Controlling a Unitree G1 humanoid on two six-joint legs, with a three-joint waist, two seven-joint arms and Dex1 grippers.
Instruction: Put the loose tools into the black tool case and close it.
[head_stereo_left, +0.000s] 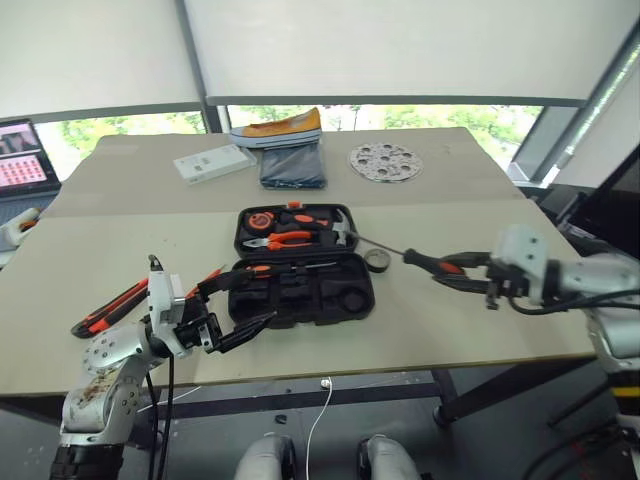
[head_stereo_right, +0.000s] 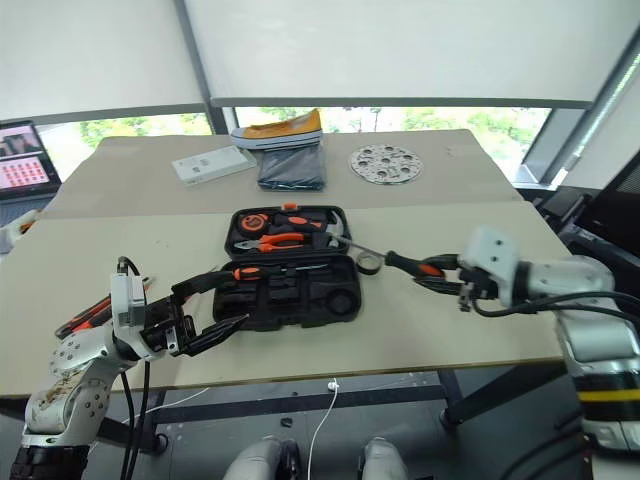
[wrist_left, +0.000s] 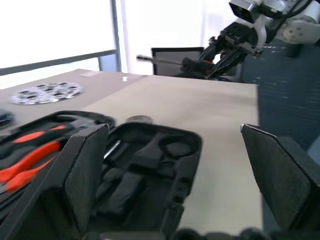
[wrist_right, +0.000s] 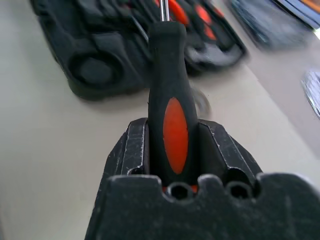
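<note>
Nearby, tape roll (head_stereo_left: 377, 260) beside open case (head_stereo_left: 303, 270); right gripper (head_stereo_left: 462, 272) jaws clamp screwdriver (head_stereo_left: 430, 261) — left gripper (head_stereo_left: 236, 310) jaws wide.

1. Daylight pours through the windows (head_stereo_left: 400, 118) behind the table (head_stereo_left: 450, 300); white blinds (head_stereo_left: 400, 45) above glow evenly.
2. The tabletop is bright, shadows soft and faint.
3. In the left wrist view the sky is blown out white; the near fingers (wrist_left: 280, 185) are dark and soft.
4. In the right wrist view the screwdriver (wrist_right: 172, 115) handle is sharp; the case (wrist_right: 100, 60) behind smears with blur.
</note>
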